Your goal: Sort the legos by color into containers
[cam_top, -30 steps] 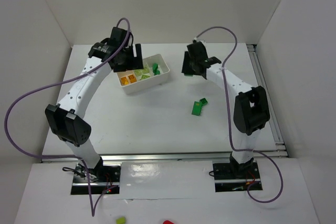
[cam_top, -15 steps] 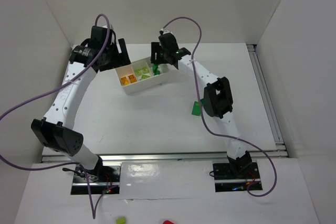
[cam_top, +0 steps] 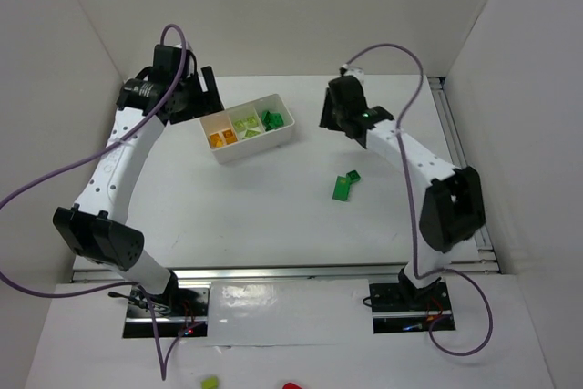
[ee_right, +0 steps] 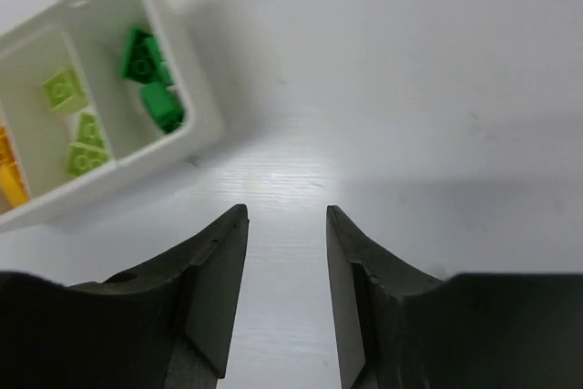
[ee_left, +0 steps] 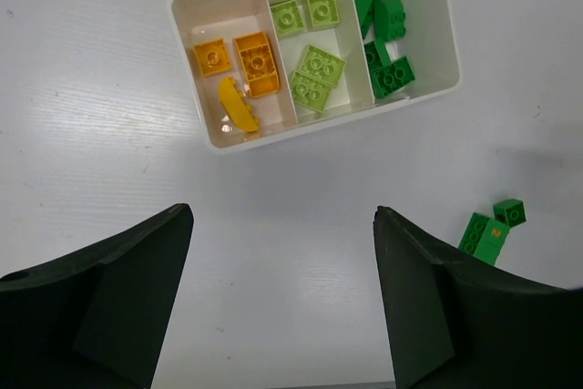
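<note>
White bench carries the tray [cam_top: 260, 144], mostly sorted; two dark green legos [cam_top: 344, 186] lie touching, well apart from it. Left gripper [ee_left: 282, 216] and right gripper [ee_right: 284, 216] gape empty; the right should straddle one brick squarely.

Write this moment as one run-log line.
left gripper open | right gripper open | tray sorted by color | two dark green legos loose on table

The tray [ee_left: 273, 136] is white. It holds orange bricks [ee_left: 255, 63] at its nine o'clock end, light green bricks [ee_left: 317, 68] in the middle and dark green bricks [ee_left: 392, 75] at three o'clock. Two loose green bricks [ee_left: 485, 236] lie at four o'clock from it on the white table [ee_left: 91, 134]. The left gripper [ee_left: 282, 261] and right gripper [ee_right: 286, 252] are black, and the cables [cam_top: 387, 46] are purple.
</note>
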`<state>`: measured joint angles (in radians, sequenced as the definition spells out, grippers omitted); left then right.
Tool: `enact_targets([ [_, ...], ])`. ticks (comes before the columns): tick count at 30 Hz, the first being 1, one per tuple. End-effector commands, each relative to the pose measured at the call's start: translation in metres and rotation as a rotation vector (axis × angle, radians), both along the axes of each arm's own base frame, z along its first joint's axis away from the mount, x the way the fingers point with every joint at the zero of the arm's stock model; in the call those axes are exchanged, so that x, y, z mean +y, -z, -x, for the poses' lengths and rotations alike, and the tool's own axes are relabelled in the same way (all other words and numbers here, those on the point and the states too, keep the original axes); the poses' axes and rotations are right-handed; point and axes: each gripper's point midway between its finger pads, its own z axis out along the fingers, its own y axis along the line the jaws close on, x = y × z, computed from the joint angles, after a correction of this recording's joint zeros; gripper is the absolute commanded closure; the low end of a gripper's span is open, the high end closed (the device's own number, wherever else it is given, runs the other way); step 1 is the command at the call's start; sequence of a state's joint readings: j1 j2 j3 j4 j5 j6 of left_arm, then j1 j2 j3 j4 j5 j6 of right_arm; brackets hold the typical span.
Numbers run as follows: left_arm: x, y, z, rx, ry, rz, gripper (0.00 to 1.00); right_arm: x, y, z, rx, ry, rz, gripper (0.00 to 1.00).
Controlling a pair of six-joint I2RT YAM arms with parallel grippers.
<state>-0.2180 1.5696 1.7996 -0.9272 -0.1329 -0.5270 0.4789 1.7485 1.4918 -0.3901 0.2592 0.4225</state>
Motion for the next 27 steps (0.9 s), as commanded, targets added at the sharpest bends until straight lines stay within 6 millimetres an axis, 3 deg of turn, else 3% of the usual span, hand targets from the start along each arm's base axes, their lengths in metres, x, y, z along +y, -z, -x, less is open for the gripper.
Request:
enact_targets([
  [1, -0.006, -0.001, -0.006, -0.011, 0.026, 0.021, 0.1, -0.055, 0.038, 0.044, 0.101, 0.151, 0.036, 0.53],
  [3, -0.012, 0.003, -0.007, 0.001, 0.043, 0.025, 0.1, -0.068, 0.052, 0.067, 0.164, 0.196, 0.012, 0.52],
  [4, -0.012, 0.007, -0.008, 0.011, 0.043, 0.023, 0.1, -0.082, 0.072, 0.085, 0.231, 0.232, 0.028, 0.39],
  [8, -0.029, 0.011, -0.008, 0.024, 0.086, 0.027, 0.1, -0.091, 0.087, 0.104, 0.287, 0.375, -0.127, 0.22],
  [12, -0.04, 0.011, -0.007, 0.023, 0.122, 0.027, 0.1, -0.08, 0.1, 0.099, 0.297, 0.452, -0.287, 0.22],
  [16, -0.044, 0.011, -0.006, 0.023, 0.131, 0.027, 0.1, -0.081, 0.127, 0.095, 0.349, 0.503, -0.284, 0.2],
  [20, -0.042, 0.015, -0.006, 0.03, 0.13, 0.011, 0.1, -0.081, 0.129, 0.077, 0.318, 0.503, -0.288, 0.2],
  [24, -0.042, 0.015, -0.006, 0.03, 0.13, 0.011, 0.1, -0.088, 0.142, 0.071, 0.342, 0.539, -0.216, 0.2],
  [27, -0.041, 0.018, -0.005, 0.038, 0.129, 0.009, 0.1, -0.09, 0.14, 0.062, 0.307, 0.535, -0.201, 0.25],
])
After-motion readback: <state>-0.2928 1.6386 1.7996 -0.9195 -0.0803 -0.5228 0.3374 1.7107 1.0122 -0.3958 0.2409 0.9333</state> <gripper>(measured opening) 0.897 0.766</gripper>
